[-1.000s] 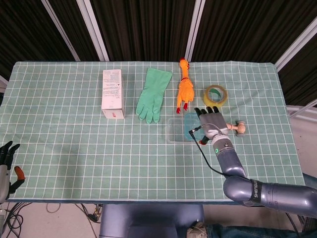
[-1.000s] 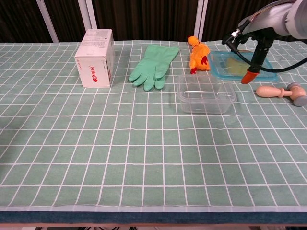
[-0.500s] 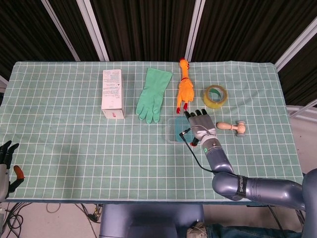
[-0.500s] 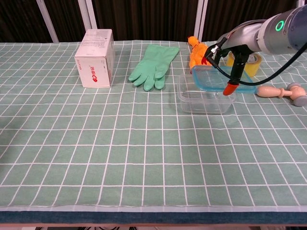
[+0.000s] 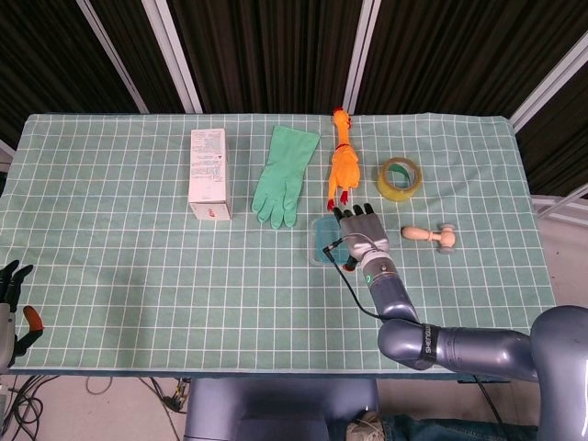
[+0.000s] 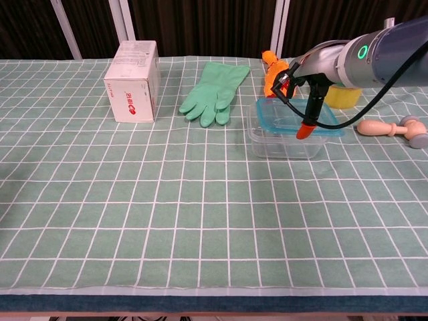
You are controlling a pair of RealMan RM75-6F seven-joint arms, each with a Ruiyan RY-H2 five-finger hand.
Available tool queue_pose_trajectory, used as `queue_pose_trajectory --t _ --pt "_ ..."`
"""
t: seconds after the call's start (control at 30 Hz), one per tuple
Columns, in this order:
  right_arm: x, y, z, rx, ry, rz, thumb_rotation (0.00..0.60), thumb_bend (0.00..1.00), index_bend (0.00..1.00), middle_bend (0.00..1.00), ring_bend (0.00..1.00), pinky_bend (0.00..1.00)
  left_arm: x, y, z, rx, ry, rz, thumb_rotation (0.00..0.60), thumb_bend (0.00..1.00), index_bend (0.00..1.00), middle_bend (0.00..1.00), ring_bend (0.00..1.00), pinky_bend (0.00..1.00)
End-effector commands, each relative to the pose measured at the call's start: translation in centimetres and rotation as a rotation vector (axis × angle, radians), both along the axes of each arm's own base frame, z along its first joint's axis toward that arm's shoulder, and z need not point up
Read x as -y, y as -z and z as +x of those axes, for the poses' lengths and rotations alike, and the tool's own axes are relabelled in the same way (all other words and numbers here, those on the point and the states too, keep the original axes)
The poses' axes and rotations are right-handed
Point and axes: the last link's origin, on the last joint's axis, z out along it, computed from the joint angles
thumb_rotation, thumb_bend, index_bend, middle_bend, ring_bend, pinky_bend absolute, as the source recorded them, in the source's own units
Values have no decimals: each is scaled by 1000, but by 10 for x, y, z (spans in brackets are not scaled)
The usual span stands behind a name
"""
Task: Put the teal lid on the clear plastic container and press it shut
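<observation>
From the head view, the right hand (image 5: pixel 361 231) holds the flat teal plastic lid (image 5: pixel 327 238) under its fingers over the clear plastic container (image 5: pixel 317 257); chest view shows the lid tilted, overhanging rightward, not seated.

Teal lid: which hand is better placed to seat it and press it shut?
Right. The right hand already holds the teal lid over the clear plastic container. The left hand sits off the table's near-left corner, far from both.
</observation>
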Motion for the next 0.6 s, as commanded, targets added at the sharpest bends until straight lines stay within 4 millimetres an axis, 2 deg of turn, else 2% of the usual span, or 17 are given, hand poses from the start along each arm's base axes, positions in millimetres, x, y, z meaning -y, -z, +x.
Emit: queue_pose_trajectory --t 0.03,0.6 --pt "1 1 1 2 -1 -7 600 206 0 461 90 0 0 0 0 0 -1 1 600 752 106 0 0 0" --pt "2 12 4 -6 -3 -1 600 205 0 462 90 0 -1 -1 0 2 -8 3 600 752 106 0 0 0"
